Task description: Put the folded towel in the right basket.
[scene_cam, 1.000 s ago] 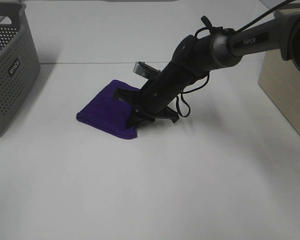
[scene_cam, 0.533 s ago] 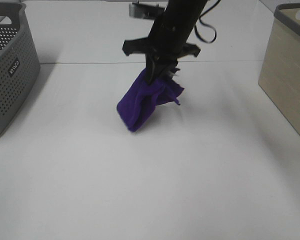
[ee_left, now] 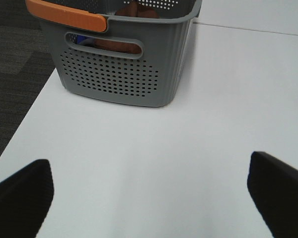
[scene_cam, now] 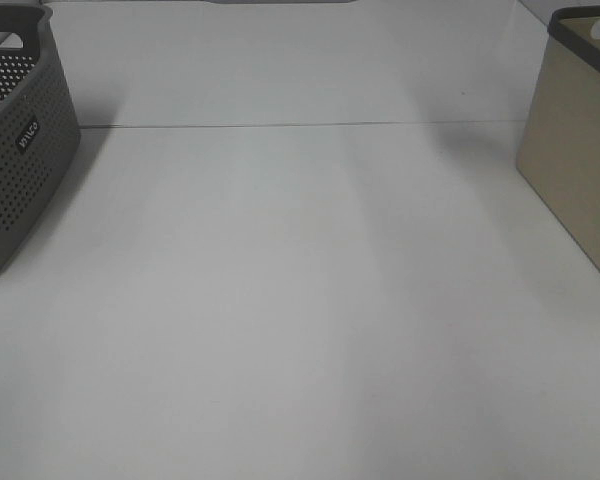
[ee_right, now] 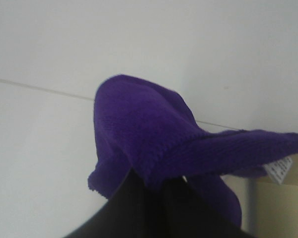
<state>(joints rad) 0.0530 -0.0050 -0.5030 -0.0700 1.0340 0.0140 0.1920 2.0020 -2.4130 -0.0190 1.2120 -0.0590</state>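
The purple folded towel [ee_right: 154, 134] hangs bunched in my right gripper [ee_right: 164, 191], which is shut on it and holds it up in the air; this shows only in the right wrist view. A corner of the beige right basket [ee_right: 283, 208] shows past the towel, and the basket [scene_cam: 580, 150] stands at the right edge of the exterior view. Neither the towel nor either arm shows in the exterior view. My left gripper [ee_left: 149, 198] is open and empty above the table, facing the grey basket [ee_left: 119, 74].
The grey perforated basket [scene_cam: 15, 150] stands at the table's left edge, with an orange handle [ee_left: 67, 15] and some items inside. The white table [scene_cam: 300, 300] ends at dark floor [ee_left: 10, 64] beyond its left edge.
My right gripper lifted the purple towel off the table and has risen out of the exterior view with it. The table where the towel lay is now bare.
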